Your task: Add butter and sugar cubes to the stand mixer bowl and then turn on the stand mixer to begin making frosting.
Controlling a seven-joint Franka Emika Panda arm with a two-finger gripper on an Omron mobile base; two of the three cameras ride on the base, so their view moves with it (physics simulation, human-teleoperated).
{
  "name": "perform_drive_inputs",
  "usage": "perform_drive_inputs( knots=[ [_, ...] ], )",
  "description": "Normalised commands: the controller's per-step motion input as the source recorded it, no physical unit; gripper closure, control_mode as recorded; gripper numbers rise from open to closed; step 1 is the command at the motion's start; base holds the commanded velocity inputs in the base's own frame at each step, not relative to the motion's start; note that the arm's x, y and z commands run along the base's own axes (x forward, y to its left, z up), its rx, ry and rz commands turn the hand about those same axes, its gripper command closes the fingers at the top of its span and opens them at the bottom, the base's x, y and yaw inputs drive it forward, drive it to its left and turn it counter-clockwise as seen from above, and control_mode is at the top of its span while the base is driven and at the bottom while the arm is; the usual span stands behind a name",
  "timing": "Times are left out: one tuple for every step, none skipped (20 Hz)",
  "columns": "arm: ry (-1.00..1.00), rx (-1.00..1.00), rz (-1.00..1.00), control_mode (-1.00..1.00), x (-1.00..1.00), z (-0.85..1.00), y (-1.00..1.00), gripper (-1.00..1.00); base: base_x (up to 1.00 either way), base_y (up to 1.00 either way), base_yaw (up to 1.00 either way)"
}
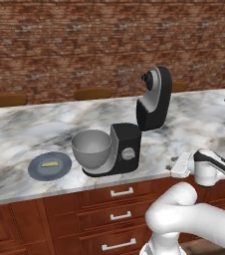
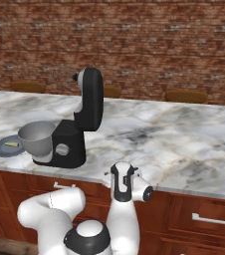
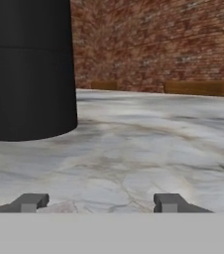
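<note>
While my jaws (image 3: pixel 101 202) hang spread wide and empty just above the marble counter (image 3: pixel 148 149), the stand mixer (image 3: pixel 29 69) looms black ahead to my left, head tilted back. Farther left of it sits the stand mixer bowl (image 1: pixel 91 148) on its base, and beyond that the butter (image 1: pixel 49 163) lies on a blue-grey plate (image 1: pixel 37 172).

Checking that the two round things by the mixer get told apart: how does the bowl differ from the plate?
The stand mixer bowl is deep, with tall smooth grey sides; the plate is flat and blue-grey. The bowl sits on the stand mixer base, under its tilted-back head; the plate lies directly on the counter, to the bowl's left. The bowl looks empty; the plate carries the butter. Both are round and similarly wide.
</note>
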Motion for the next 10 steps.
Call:
perform_drive_inputs(
  knots=[
    [0.00,0.00,-0.03,-1.00,-0.01,-0.37,-0.36,1.00,0.00,0.00,0.00],
    [0.00,0.00,-0.03,-1.00,-0.04,-0.33,-0.35,1.00,0.00,0.00,0.00],
    [0.00,0.00,-0.02,-1.00,-0.05,-0.33,-0.35,1.00,0.00,0.00,0.00],
    [0.00,0.00,-0.02,-1.00,-0.08,-0.31,-0.33,1.00,0.00,0.00,0.00],
    [0.00,0.00,-0.01,-1.00,-0.09,-0.31,-0.34,1.00,0.00,0.00,0.00],
    [0.00,0.00,-0.01,-1.00,-0.07,-0.30,-0.34,1.00,0.00,0.00,0.00],
    [0.00,0.00,-0.01,-1.00,-0.07,-0.28,-0.34,1.00,0.00,0.00,0.00],
    [0.00,0.00,-0.01,-1.00,-0.06,-0.26,-0.32,1.00,0.00,0.00,0.00],
    [0.00,0.00,-0.01,-1.00,-0.04,-0.23,-0.26,1.00,0.00,0.00,0.00],
    [0.00,0.00,-0.01,-1.00,-0.04,-0.17,-0.22,1.00,0.00,0.00,0.00]
  ],
)
